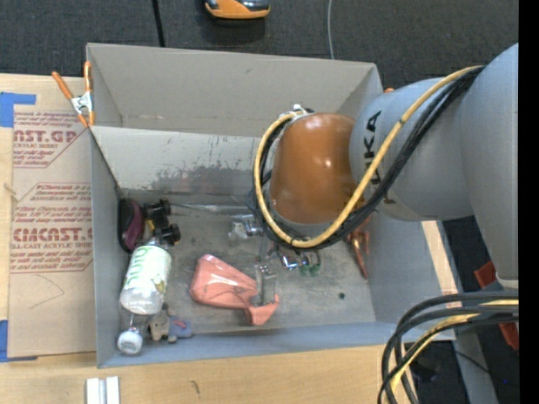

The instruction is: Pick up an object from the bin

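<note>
Reaching in from the right, your arm point(438, 158) hangs its claw point(269, 288) low in the bin point(227, 82), at the right edge of a crumpled pink thing point(215, 283) lying front and centre on the floor. You cannot tell whether the claw is spread or pressed together, and nothing is seen pinched in it. By this view the pick is not yet done: the pink thing lies on the floor, so the grasp and the lift are both left. A white bottle point(145, 278) lies well apart at the left, its green label too small to read. Black letters point(373, 148) on the arm, partly behind cables, look like part of "KUKA".
</note>
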